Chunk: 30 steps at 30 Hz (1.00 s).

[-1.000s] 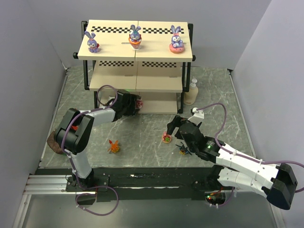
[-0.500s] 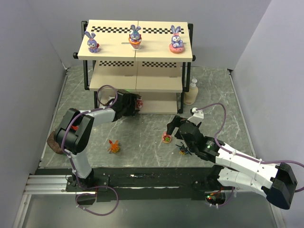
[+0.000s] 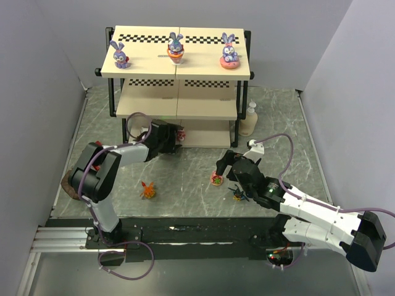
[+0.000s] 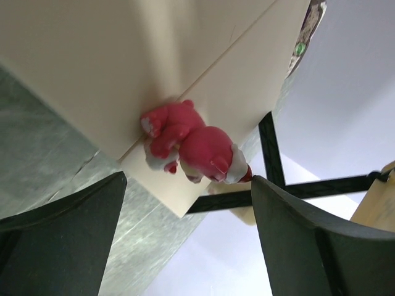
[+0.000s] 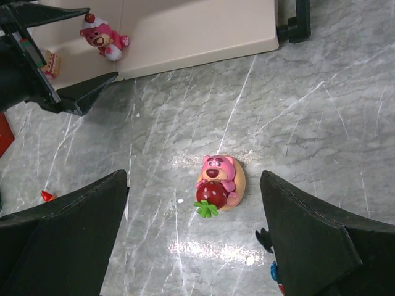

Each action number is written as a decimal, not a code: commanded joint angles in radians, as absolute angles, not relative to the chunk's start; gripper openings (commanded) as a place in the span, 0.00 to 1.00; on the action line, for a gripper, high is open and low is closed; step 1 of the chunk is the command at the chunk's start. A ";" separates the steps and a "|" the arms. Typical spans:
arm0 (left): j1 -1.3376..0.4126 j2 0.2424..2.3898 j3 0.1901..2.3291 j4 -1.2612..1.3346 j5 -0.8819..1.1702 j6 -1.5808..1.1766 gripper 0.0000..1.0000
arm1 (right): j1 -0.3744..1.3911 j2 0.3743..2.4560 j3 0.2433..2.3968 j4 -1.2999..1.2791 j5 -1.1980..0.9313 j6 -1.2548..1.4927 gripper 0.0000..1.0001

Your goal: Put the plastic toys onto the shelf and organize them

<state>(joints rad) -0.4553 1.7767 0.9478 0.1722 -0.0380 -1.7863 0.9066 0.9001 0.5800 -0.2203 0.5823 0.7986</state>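
Both pincers stand apart: the left gripper (image 4: 187, 182) faces a red-pink bear (image 4: 191, 145) sitting on the lowest shelf board (image 4: 74, 61), so it should back straight out without clipping the toy; the right gripper (image 5: 192, 179) hangs over the strawberry bear (image 5: 217, 184) on the marble table (image 5: 321, 111), and should centre on it before closing

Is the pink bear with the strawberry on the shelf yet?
No, the strawberry bear sits on the gray table, in front of the shelf.
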 commanded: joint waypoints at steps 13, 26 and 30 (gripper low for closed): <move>-0.477 1.660 0.884 0.201 -0.041 -1.736 0.89 | 0.899 0.876 0.586 -0.219 0.574 0.811 0.94; -0.472 1.626 0.877 0.189 -0.046 -1.717 0.89 | 0.900 0.890 0.598 -0.227 0.566 0.799 0.94; -0.477 1.598 0.861 0.172 -0.029 -1.695 0.89 | 0.899 0.894 0.617 -0.248 0.551 0.790 0.94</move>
